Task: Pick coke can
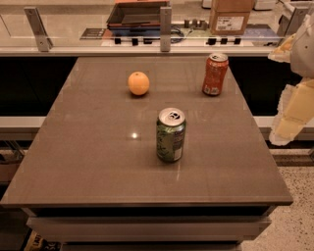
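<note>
The coke can [215, 74] is red-orange with a silver top and a white patch near its base. It stands upright near the far right of the grey-brown table [98, 162]. My gripper [290, 117] shows as cream-coloured parts at the right edge of the view, off the table's right side. It is to the right of the coke can, apart from it, and holds nothing that I can see.
A green can [170, 135] stands upright in the middle of the table, nearer than the coke can. An orange [139, 83] lies at the far left-centre. Behind the table runs a counter with a railing [165, 22], a cardboard box [230, 16] and a dark tray [136, 13].
</note>
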You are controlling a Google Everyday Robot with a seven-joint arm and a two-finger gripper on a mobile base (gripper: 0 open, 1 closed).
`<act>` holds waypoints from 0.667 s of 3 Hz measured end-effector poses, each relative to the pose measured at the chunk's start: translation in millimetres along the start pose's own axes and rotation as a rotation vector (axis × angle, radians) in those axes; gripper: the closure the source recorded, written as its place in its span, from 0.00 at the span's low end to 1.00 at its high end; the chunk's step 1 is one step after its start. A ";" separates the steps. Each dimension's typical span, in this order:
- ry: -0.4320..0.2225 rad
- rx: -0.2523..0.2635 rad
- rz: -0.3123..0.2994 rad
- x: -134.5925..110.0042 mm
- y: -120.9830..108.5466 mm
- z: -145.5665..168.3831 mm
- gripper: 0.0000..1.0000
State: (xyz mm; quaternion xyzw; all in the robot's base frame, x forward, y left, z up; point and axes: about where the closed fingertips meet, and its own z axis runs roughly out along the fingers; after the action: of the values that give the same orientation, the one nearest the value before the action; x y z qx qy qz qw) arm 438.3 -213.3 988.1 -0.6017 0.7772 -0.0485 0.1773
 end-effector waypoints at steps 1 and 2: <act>0.000 0.000 0.000 0.0 0.0 0.0 0.00; -0.018 0.014 0.010 1.0 -2.9 -1.1 0.00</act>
State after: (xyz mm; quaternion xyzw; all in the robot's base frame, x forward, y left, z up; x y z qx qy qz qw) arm 440.4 -215.2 989.8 -0.5970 0.7783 -0.0475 0.1889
